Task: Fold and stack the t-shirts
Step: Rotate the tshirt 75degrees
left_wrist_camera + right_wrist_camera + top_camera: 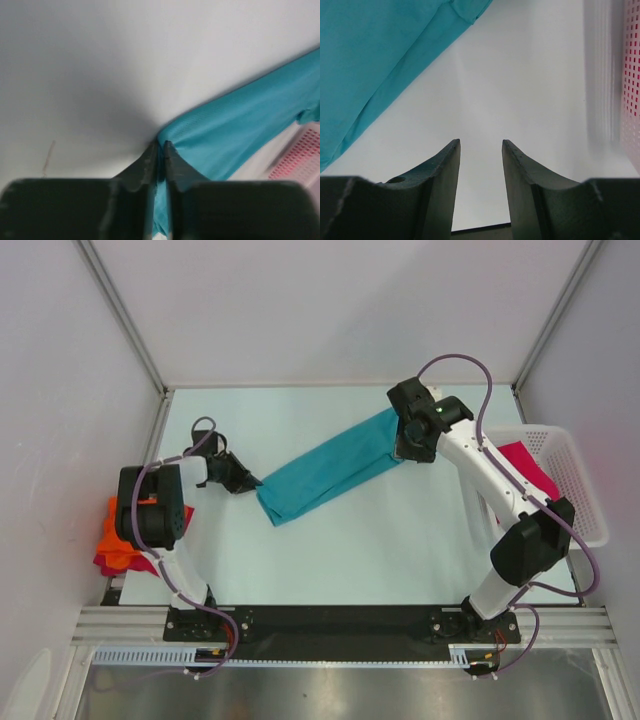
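In the overhead view we find the teal t-shirt (330, 468) lying as a long folded strip, slanting from centre-left to upper right across the white table (330, 570), with bare room below it and at upper left. The left gripper (161, 146) is clenched on its lower-left corner; the right gripper (481, 142) stands parted over bare table beside its upper-right end. The orange t-shirt (112, 530) and dark red t-shirt (108, 562) bunch at the left edge, the magenta t-shirt (530, 468) sits in the white basket (585, 490) at right, and grey walls (320, 310) enclose three sides.
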You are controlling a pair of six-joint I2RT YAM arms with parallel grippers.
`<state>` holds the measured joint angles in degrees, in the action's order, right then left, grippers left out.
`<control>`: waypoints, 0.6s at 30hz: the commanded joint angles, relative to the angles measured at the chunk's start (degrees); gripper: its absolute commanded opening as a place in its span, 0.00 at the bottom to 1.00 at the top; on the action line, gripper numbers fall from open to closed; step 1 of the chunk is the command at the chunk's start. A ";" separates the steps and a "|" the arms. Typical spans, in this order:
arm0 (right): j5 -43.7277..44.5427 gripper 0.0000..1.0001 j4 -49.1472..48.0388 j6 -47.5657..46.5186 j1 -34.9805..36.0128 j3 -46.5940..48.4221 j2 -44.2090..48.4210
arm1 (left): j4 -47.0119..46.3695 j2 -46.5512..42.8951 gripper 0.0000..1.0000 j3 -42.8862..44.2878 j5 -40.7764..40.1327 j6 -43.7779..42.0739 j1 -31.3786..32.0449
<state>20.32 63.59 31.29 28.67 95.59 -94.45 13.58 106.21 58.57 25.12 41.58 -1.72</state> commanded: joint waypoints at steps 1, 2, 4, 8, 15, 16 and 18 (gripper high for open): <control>0.25 0.44 0.13 0.53 0.25 0.39 2.52 | 2.06 -1.96 0.00 -3.72 0.71 -0.19 0.75; 0.25 0.44 0.13 0.53 0.25 0.39 2.70 | 2.15 -2.93 0.00 -4.24 1.24 -0.01 0.92; 0.25 0.44 -0.05 0.44 0.25 0.39 3.13 | 2.94 -6.00 0.00 -4.60 1.51 0.34 0.84; 0.34 0.44 -0.75 0.00 0.25 0.39 3.49 | 5.39 -12.41 0.00 -6.09 1.59 0.52 1.19; -1.33 0.45 -2.33 -0.26 0.25 -0.58 2.44 | 8.56 -26.04 0.00 -13.12 1.86 1.74 6.45; -1.42 0.45 -2.68 -0.26 0.25 -0.67 2.26 | 8.56 -27.62 0.00 -14.34 1.68 2.27 7.33; -1.95 0.45 -2.95 -0.18 0.25 -0.76 1.56 | 8.39 -31.57 0.00 -17.60 1.25 4.29 10.41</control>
<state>19.20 62.33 31.27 28.67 94.94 -93.21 20.12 80.93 45.80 26.33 42.68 4.45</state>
